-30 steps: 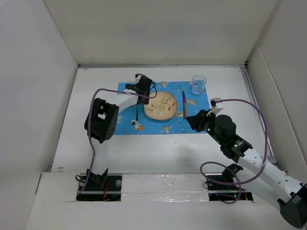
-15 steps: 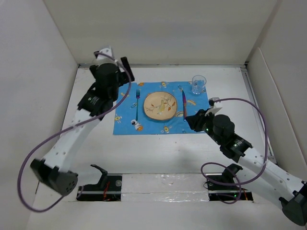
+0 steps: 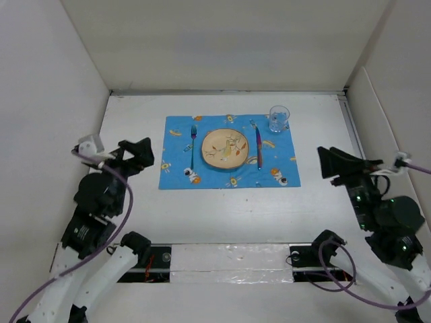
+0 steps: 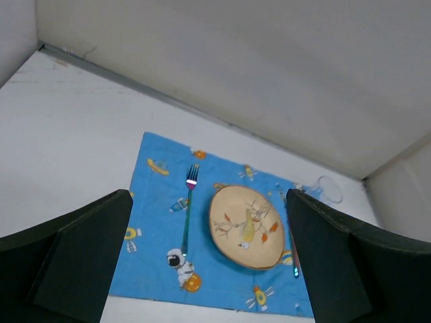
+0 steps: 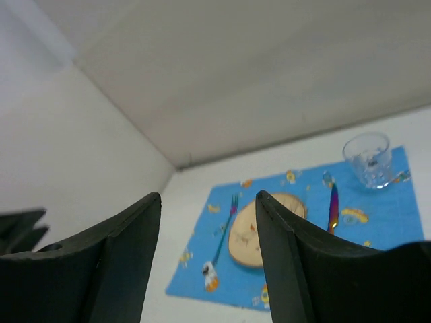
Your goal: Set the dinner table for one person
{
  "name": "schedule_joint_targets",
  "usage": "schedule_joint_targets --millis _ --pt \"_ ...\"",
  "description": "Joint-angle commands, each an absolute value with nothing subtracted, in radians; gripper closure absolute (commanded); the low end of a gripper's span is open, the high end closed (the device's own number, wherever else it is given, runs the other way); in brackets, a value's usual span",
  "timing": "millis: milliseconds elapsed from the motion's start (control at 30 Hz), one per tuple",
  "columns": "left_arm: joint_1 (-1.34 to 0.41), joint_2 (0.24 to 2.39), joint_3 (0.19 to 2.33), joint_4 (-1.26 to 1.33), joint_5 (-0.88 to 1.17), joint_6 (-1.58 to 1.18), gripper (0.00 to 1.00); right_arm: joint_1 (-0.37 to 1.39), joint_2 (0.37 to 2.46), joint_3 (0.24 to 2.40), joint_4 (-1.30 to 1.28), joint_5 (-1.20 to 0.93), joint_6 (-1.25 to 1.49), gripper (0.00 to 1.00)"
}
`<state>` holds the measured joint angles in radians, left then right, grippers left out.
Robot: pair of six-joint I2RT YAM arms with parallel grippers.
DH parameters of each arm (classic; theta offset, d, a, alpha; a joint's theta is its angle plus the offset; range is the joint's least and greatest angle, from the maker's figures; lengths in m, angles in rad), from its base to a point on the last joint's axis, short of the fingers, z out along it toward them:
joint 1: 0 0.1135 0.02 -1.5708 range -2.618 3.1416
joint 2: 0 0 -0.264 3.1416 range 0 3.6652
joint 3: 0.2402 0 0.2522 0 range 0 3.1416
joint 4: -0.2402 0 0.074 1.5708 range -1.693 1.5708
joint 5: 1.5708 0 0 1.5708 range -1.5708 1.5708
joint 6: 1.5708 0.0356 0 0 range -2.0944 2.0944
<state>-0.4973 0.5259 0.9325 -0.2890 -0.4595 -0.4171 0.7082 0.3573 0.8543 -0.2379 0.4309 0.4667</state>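
**A:** Where do the two claws stand?

**B:** The left claw [image 3: 137, 156] hovers over the bare surface [image 3: 222, 215], its fingers [image 4: 74, 262] spread wide with nothing between them. The right claw [image 3: 324, 163] hangs at the opposite side, also spread and empty. The surface lies beneath both and runs ahead of them to the white walls.

**A:** And the setting?

**B:** It lies ahead of both claws and well apart from either. Seen from the left claw, the blue placemat [image 4: 202, 235] fills the gap between the fingers. The fork [image 4: 187, 215] is on the side nearer that claw, and the plate [image 4: 246, 225] sits just beyond it. From the right claw, the knife [image 5: 333, 208] comes first, and the glass [image 5: 368, 159] stands past its far tip.

**A:** Why is it laid that way?

**B:** I read it as the usual order for one diner. The plate is at the middle of the mat, with the fork just beside it on one flank and the knife on the other. The glass stands above the knife, where a hand would find it.

**A:** And why are the claws so far off?

**B:** My guess is the setting is finished, or nearly. Empty claws kept away from the mat cannot knock the glass or nudge the cutlery. I cannot tell whether another piece is still wanted.
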Motion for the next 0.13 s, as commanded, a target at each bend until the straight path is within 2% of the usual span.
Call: schedule_joint_targets --millis 0,100 --pt "-0.499 0.379 0.89 -0.25 -0.462 -0.439 0.01 0.713 0.287 0.829 -0.299 0.621 0.452 0.36" --pt "-0.499 0.365 0.836 -0.27 -0.465 -0.44 0.01 0.713 0.303 0.792 -0.284 0.632 0.48 0.34"
